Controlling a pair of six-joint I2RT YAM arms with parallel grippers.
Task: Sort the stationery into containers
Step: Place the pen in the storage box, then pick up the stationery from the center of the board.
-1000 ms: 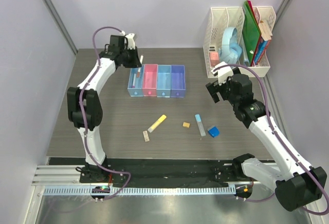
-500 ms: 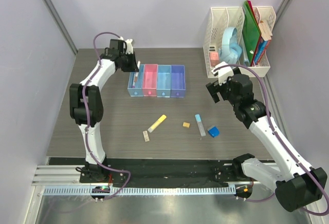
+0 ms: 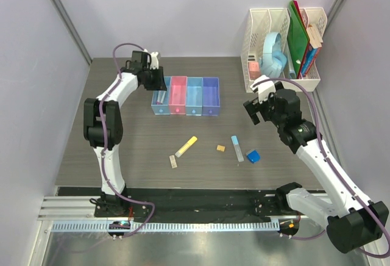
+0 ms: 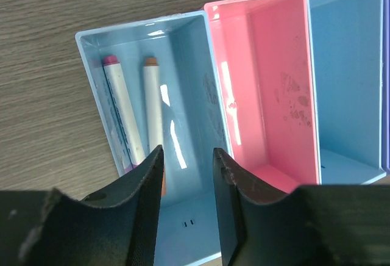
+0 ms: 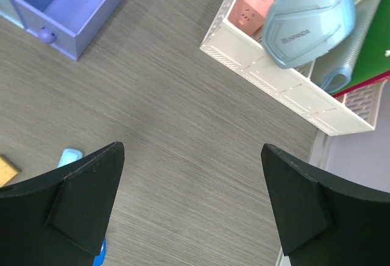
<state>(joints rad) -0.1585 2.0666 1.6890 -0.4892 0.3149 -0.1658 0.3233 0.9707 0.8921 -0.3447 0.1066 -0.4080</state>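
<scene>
The four joined bins stand at the table's back: light blue (image 3: 159, 97), pink (image 3: 177, 95), light blue (image 3: 194, 95) and purple-blue (image 3: 210, 95). My left gripper (image 3: 160, 85) (image 4: 187, 150) hangs over the left light blue bin (image 4: 189, 95), jaws apart and empty. Two thin white pens lie in it, one pink-capped (image 4: 122, 116) and one orange-capped (image 4: 152, 110). On the table lie a yellow marker (image 3: 186, 146), tiny orange block (image 3: 220, 148), pale blue stick (image 3: 236, 147), blue wedge (image 3: 253, 155) and beige block (image 3: 173, 162). My right gripper (image 3: 255, 110) (image 5: 192, 147) is wide open, empty, right of the bins.
A tall white mesh file rack (image 3: 281, 83) (image 5: 286, 83) at the back right holds green folders, books, a pale blue device and a pink block. The right wrist view shows the purple-blue bin (image 5: 67, 3) and the pale blue stick's tip (image 5: 70, 156).
My left wrist has moved down over the left bin. The right arm has barely moved.
</scene>
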